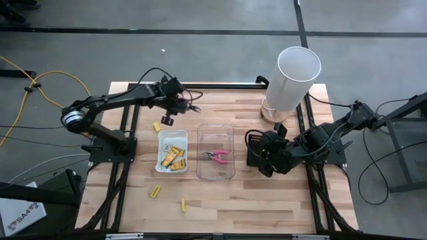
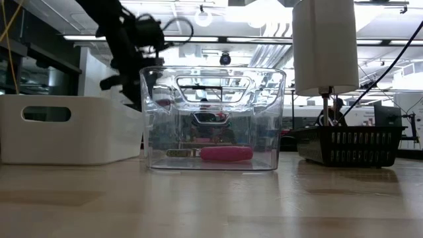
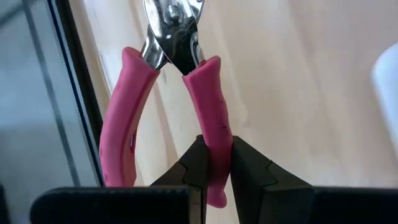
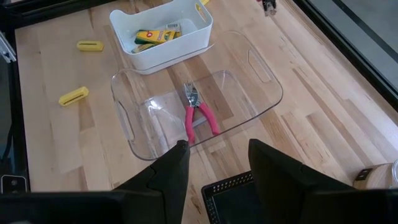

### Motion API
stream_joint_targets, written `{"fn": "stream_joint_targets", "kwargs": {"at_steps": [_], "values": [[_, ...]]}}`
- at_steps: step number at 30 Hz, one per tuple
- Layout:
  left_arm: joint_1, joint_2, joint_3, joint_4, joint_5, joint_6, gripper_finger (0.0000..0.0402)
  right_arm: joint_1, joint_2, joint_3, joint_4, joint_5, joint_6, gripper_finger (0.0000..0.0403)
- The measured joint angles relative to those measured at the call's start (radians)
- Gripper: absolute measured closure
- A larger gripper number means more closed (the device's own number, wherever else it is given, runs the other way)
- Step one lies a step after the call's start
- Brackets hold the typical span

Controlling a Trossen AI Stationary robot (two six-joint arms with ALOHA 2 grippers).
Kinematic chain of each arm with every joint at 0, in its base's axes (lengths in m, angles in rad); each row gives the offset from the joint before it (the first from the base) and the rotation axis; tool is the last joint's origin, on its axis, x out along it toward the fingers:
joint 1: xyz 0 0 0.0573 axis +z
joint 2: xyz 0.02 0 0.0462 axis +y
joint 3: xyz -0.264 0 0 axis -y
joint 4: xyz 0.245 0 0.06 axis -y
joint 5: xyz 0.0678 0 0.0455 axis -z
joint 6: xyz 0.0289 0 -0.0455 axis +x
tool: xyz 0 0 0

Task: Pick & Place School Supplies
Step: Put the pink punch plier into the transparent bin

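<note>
Pale wood-grain table (image 1: 220, 200), left end effector (image 3: 214, 163) pinching rubbery pink-handled pliers (image 3: 208, 112)

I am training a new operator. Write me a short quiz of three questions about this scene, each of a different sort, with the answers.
1. True or false: the left gripper is shut on pink-handled pliers.
2. The pliers already placed lie in: A) the white tray; B) the clear tray; C) the bare table.
3. Fill in: the right gripper is ____.

Key: 1 true; 2 B; 3 open.
</note>
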State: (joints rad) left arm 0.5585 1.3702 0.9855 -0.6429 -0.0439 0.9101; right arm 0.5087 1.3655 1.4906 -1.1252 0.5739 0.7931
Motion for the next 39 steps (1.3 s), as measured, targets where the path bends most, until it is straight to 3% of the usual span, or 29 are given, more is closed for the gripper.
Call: {"fn": "stream_joint_targets", "kwargs": {"at_steps": [12,21,30,39], "values": [[-0.242,-0.055,0.068,0.033,-0.041,-0.021,0.0362,0.0,0.0,0.0,0.0,-0.001,0.0,0.0245],[-0.379,-0.043,0.111,0.031,0.066,-0.048,0.0363,0.0,0.0,0.0,0.0,-0.019,0.0,0.0245],[-0.515,0.063,0.154,0.054,0.078,-0.033,0.0363,0.0,0.0,0.0,0.019,-0.023,-0.001,0.0245],[-0.539,0.218,0.287,-0.036,0.113,0.005,0.0363,0.0,0.0,0.0,0.026,-0.029,-0.004,0.0245]]}}
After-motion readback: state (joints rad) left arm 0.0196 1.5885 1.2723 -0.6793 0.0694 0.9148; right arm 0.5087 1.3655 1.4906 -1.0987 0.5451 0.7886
